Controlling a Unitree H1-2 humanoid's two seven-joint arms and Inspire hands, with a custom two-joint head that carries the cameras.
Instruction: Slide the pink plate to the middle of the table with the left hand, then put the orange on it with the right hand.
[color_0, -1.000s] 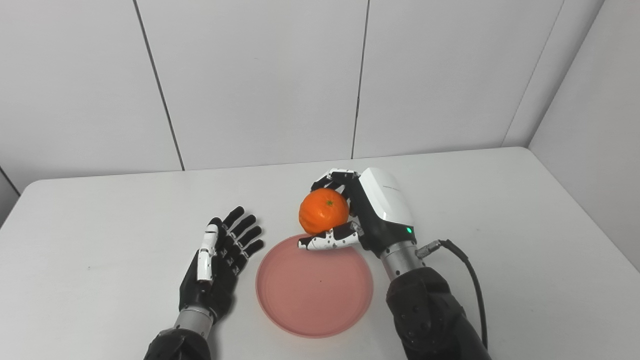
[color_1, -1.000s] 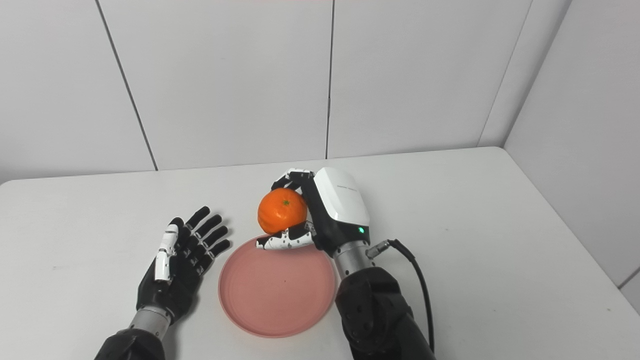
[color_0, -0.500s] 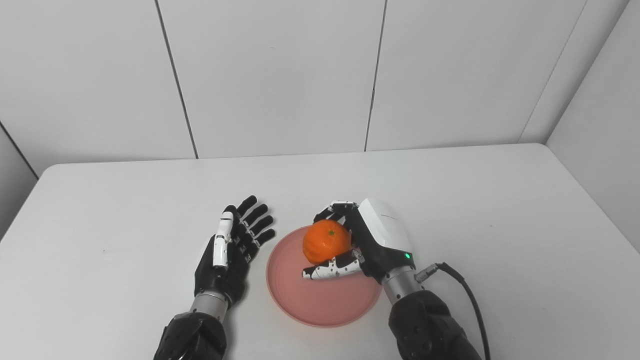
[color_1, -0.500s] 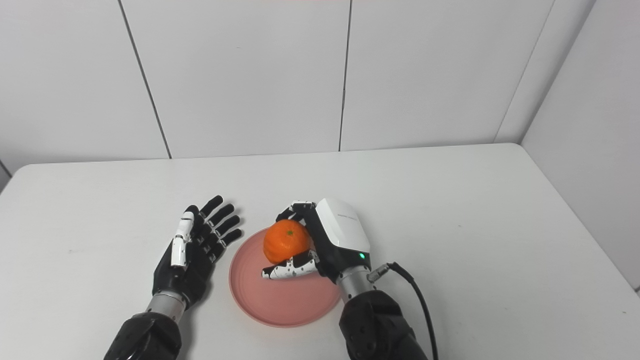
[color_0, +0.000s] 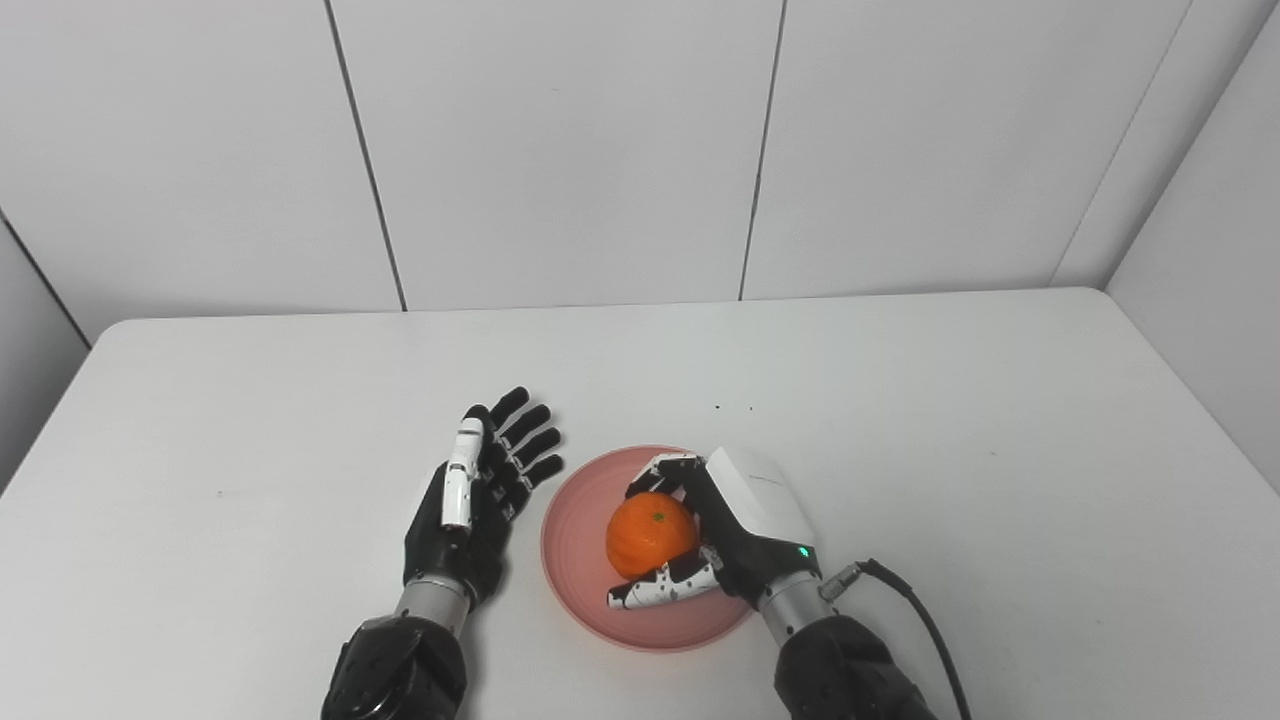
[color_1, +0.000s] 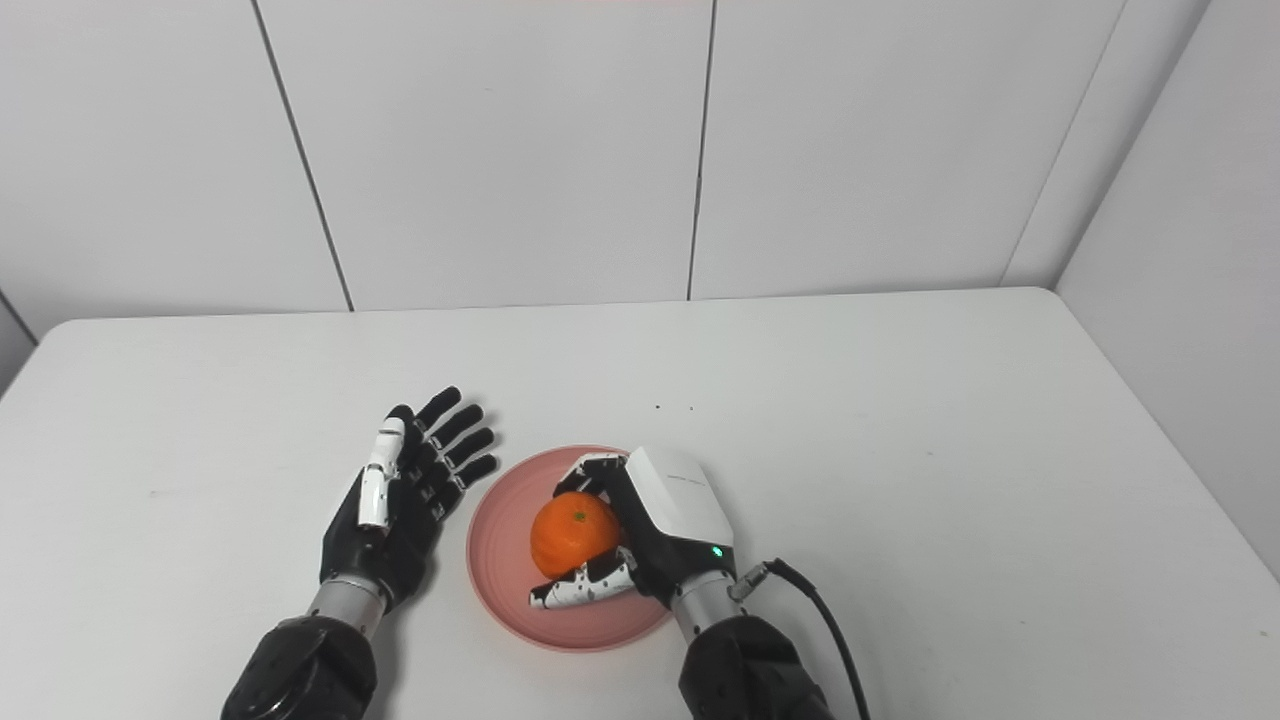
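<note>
The pink plate (color_0: 580, 520) lies on the white table near its front middle. Over the plate's centre my right hand (color_0: 735, 525) is shut on the orange (color_0: 650, 535), fingers curled behind it and thumb under its front. The orange sits low over the plate; I cannot tell whether it touches it. My left hand (color_0: 478, 500) rests open on the table just left of the plate, fingers spread and pointing away, a small gap from the rim. In the right eye view the orange (color_1: 573, 533) and plate (color_1: 500, 540) look the same.
The white table (color_0: 900, 420) stretches wide to the right and back, ending at white wall panels. A black cable (color_0: 905, 600) trails from my right wrist toward the front right. Two tiny dark specks (color_0: 733, 408) lie behind the plate.
The camera has shifted, so the whole scene sits differently. My right hand has carried the orange from behind the plate's far rim down to low over its centre. The left hand stays open beside the plate.
</note>
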